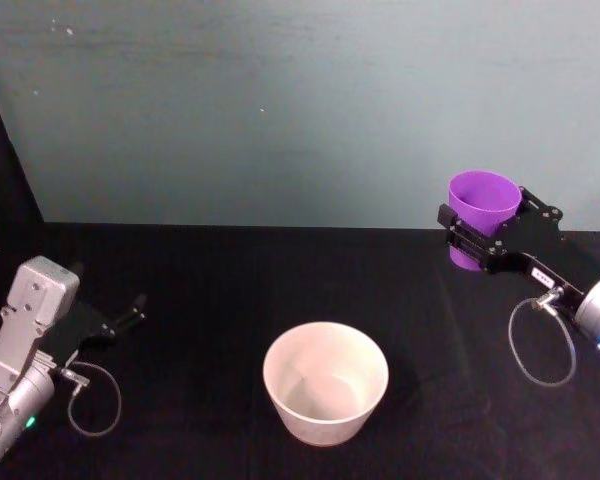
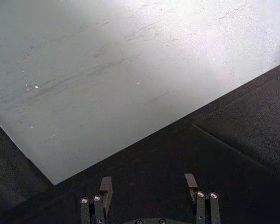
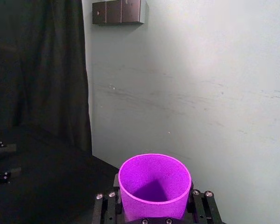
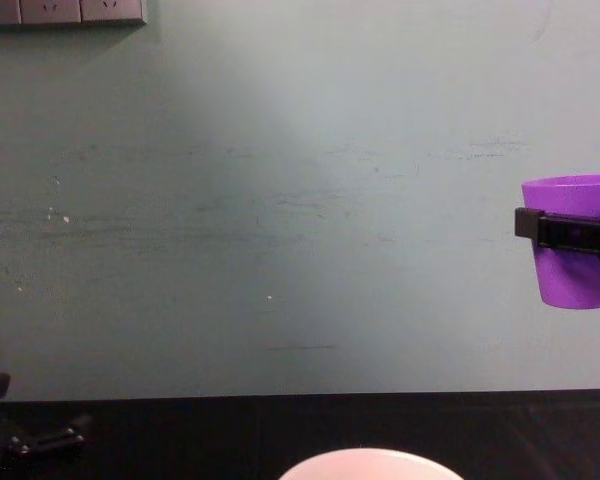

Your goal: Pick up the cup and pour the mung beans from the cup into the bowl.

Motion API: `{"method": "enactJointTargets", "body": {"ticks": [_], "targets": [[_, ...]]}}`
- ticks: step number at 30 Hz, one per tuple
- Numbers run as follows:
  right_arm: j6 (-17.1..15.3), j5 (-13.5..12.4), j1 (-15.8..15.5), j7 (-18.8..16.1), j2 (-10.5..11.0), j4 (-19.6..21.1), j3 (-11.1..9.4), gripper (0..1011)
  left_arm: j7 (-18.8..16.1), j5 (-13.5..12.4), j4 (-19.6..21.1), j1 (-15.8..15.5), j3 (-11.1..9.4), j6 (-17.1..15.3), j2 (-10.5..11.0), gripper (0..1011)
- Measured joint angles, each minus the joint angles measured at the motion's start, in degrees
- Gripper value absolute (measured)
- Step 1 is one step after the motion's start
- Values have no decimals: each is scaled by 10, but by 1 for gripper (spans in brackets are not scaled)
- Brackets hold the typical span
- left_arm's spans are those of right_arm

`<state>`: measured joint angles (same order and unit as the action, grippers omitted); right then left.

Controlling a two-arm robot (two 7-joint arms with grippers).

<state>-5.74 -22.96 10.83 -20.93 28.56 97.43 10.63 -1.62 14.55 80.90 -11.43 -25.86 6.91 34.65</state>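
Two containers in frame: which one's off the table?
The purple cup, held upright in the right gripper, clear above the black table. The white bowl sits on the table, centre. The left gripper rests open at the left.

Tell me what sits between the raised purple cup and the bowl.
Nothing stands there. In the head view, only bare black table cloth lies between the cup, held aloft by the right gripper, and the bowl.
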Motion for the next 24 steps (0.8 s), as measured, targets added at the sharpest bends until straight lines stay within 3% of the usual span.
{"method": "enactJointTargets", "body": {"ticks": [24], "targets": [[0,0,0,0,0,0,0,743,0,0,0,0,0,0,0,1003]]}}
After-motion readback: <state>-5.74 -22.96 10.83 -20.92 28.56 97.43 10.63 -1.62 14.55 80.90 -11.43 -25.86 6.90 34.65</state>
